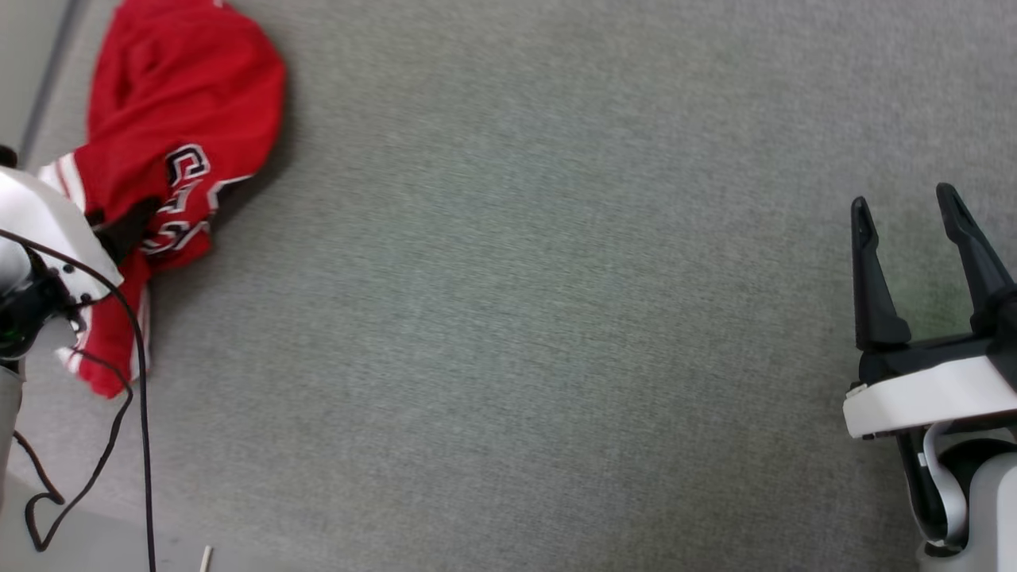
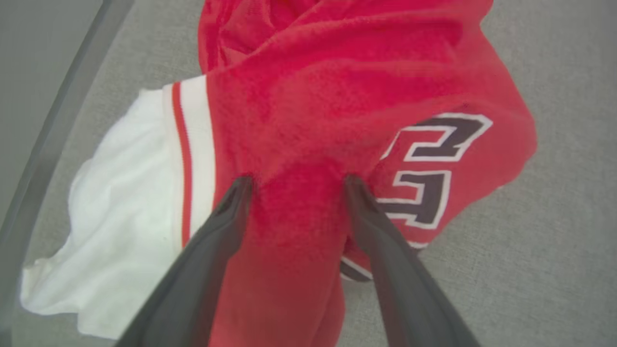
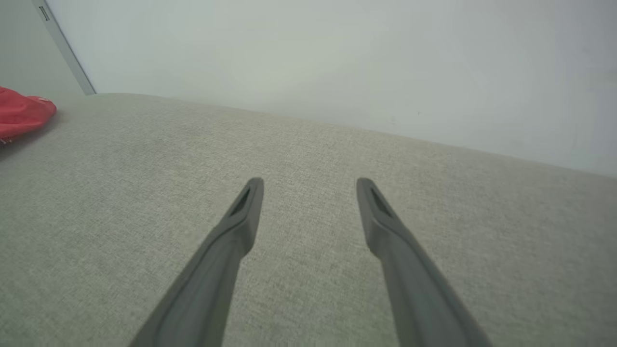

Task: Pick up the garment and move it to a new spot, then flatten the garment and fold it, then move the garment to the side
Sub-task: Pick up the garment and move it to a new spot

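The garment lies crumpled at the far left of the grey cloth surface, red with black-and-white lettering and striped trim. In the left wrist view the garment shows a white sleeve spread to the left. My left gripper is open, its fingertips pressed down into the red cloth on either side of a raised fold. My right gripper hovers open at the far right, well away from the garment, with nothing between its fingers. From the right gripper a corner of the garment shows at the far left.
The grey cloth surface stretches wide between the two arms. A grey rail runs along its left edge beside the garment. A black cable hangs from my left forearm. A pale wall stands behind.
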You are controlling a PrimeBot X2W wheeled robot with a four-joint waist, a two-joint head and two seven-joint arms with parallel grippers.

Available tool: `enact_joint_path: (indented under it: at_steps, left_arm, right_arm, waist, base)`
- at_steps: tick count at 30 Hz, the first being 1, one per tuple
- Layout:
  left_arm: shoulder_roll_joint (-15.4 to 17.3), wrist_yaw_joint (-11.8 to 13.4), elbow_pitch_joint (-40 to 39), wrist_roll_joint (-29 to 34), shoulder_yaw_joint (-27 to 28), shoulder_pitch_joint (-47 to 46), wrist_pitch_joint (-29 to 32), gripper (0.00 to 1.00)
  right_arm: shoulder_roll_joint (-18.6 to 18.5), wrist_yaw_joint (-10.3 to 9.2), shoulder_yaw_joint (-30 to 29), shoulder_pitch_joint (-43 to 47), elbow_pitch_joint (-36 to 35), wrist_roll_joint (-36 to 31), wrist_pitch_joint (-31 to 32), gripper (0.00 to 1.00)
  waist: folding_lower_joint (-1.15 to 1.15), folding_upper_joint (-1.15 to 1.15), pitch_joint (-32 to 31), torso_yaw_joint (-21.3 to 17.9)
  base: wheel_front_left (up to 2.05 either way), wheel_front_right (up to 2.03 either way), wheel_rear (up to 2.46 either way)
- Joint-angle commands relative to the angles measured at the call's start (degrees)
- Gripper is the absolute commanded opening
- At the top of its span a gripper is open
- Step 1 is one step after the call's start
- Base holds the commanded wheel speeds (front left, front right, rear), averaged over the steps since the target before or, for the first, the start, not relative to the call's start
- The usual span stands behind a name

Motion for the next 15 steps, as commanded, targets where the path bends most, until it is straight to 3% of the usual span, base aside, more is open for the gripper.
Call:
enact_joint_path:
  at_steps: [1, 4, 5, 6, 7, 8, 11, 14, 15]
  left_arm:
    - [0.45, 0.01, 1.37, -0.99, -1.20, -0.73, 1.42, 1.00]
    - [0.41, 0.02, 4.70, -2.85, -2.93, -0.95, 3.66, 1.00]
    - [0.36, 0.02, 5.90, -3.17, -3.54, -0.77, 4.57, 0.95]
    - [-0.29, 0.02, 7.00, -4.05, -4.02, -0.49, 5.36, 0.65]
    - [-0.86, 0.02, 8.11, -4.63, -4.24, -0.47, 5.80, 0.27]
    - [-1.09, 0.02, 8.71, -4.70, -4.87, -0.55, 5.89, 0.00]
    - [-1.16, 0.02, 9.58, -4.79, -5.32, -0.92, 4.00, 0.00]
    - [-0.11, 0.02, 11.30, -2.50, -5.55, -3.34, -4.33, 0.00]
    - [-0.11, 0.02, 11.30, -2.50, -5.55, -3.34, -4.33, 0.00]
  right_arm:
    - [-0.11, -0.04, 0.12, -1.11, -0.22, 0.18, -0.05, 1.00]
    - [-0.11, -0.04, 0.10, -1.53, 0.04, 0.29, -0.47, 1.00]
    - [-0.11, -0.04, -0.03, -1.60, 0.11, 0.42, -0.52, 1.00]
    - [-0.11, -0.04, -0.17, -1.63, 0.16, 0.41, -0.62, 1.00]
    - [-0.11, -0.04, -0.25, -1.62, 0.18, 0.52, -0.69, 1.00]
    - [-0.11, -0.04, -0.27, -1.55, 0.24, 0.57, -0.66, 1.00]
    - [-0.11, -0.04, -0.51, -1.29, 0.42, 0.63, -0.71, 1.00]
    - [-0.11, -0.04, -0.84, -0.59, 0.75, 0.82, -1.04, 1.00]
    - [-0.11, -0.04, -0.84, -0.59, 0.75, 0.82, -1.04, 1.00]
  waist:
    - [-0.01, 0.00, 1.98, -1.69]
    - [-0.01, 0.00, 2.61, -2.34]
    - [-0.01, 0.00, 2.71, -2.52]
    - [-0.01, 0.00, 2.74, -2.64]
    - [-0.01, 0.00, 2.73, -2.75]
    - [-0.01, 0.00, 2.65, -2.87]
    - [-0.01, 0.00, 2.10, -2.94]
    - [-0.01, 0.00, 0.07, -2.70]
    - [-0.01, 0.00, 0.07, -2.70]
  base:
    - [0.00, 0.00, 0.00]
    - [0.00, 0.00, 0.00]
    - [0.00, 0.00, 0.00]
    - [0.00, 0.00, 0.00]
    - [0.00, 0.00, 0.00]
    - [0.00, 0.00, 0.00]
    - [0.00, 0.00, 0.00]
    - [0.00, 0.00, 0.00]
    - [0.00, 0.00, 0.00]
